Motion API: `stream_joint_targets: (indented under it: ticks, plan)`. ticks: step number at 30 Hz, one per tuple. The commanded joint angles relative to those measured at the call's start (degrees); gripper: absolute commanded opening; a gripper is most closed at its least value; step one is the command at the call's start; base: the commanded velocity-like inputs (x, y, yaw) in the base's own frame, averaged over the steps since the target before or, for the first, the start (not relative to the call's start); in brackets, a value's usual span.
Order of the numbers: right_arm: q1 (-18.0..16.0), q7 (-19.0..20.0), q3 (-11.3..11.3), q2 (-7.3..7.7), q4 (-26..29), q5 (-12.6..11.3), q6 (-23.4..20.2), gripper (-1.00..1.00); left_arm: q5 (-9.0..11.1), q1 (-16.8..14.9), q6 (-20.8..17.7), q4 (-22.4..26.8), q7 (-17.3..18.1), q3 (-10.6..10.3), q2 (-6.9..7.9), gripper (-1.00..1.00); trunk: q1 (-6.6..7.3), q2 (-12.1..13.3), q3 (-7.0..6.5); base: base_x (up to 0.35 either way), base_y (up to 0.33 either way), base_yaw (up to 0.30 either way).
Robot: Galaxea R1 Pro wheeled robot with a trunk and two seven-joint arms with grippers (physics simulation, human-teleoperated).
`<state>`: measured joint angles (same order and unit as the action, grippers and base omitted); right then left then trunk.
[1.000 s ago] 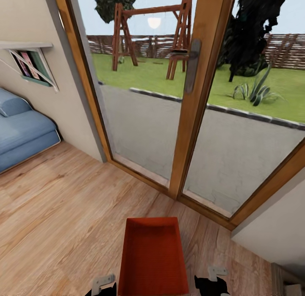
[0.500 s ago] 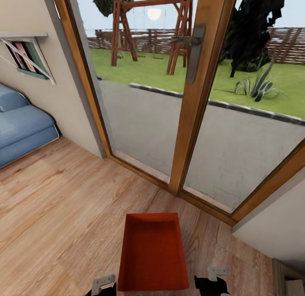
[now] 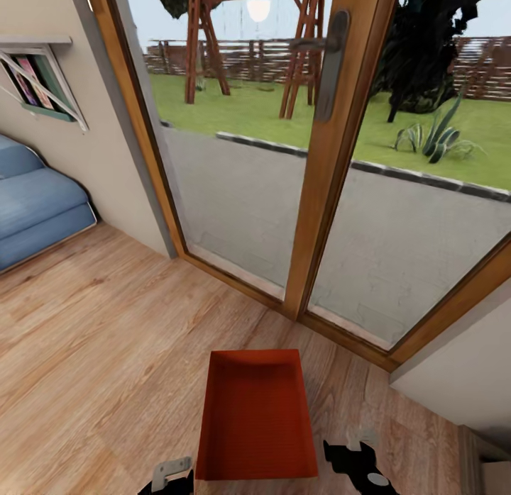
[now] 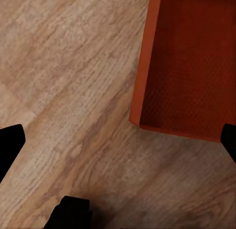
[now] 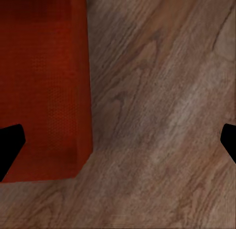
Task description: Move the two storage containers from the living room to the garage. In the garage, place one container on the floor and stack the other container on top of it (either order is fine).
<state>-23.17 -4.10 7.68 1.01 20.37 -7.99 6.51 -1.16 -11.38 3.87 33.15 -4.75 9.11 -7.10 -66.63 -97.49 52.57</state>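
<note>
Left tool [image 4: 118, 140] and right tool [image 5: 118, 140] spread wide, gripping nothing, hovering at either side of one storage container [image 3: 255, 417]. Resting on living-room wood flooring [image 3: 106, 339] near glass doors [image 3: 312, 197]

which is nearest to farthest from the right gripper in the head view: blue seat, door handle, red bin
1. storage container, just left of the right gripper.
2. door handle, ahead on the glass door.
3. blue cushion seat, far left by the wall.
</note>
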Motion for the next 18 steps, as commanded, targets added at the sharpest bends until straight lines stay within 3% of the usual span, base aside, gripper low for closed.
stream_joint_targets:
  ticks: [1,4,8,16,18]
  plan:
    - [-0.08,-0.29,0.49,0.05,0.46,-0.58,0.19,1.00,-0.07,-0.17,0.09,0.21,0.03,0.22,-0.09,1.00,-0.22,-0.43,0.23,0.000,0.000,0.000]
    - [-0.59,-0.29,0.44,0.04,1.36,-0.42,0.18,1.00,0.00,-1.40,-2.26,2.49,0.20,0.15,-0.38,1.00,-0.88,-1.63,0.78,0.000,0.000,0.000]
    - [-1.17,-0.37,0.49,0.11,3.59,-0.29,0.03,1.00,0.00,-3.07,-8.60,8.85,0.28,0.04,-0.62,1.00,-1.76,-3.24,1.50,0.000,0.000,0.000]
    - [-4.44,-0.81,0.41,0.13,4.13,-0.42,-0.23,1.00,-0.18,-8.35,-10.05,11.77,0.97,-0.22,-1.92,1.00,-3.51,-6.45,2.93,0.000,0.000,0.000]
    - [-5.28,-0.89,0.41,0.13,4.15,-0.46,-0.26,1.00,-0.23,-11.71,-10.29,11.56,2.52,-0.23,-1.98,1.00,-3.95,-7.25,3.29,0.000,0.000,0.000]
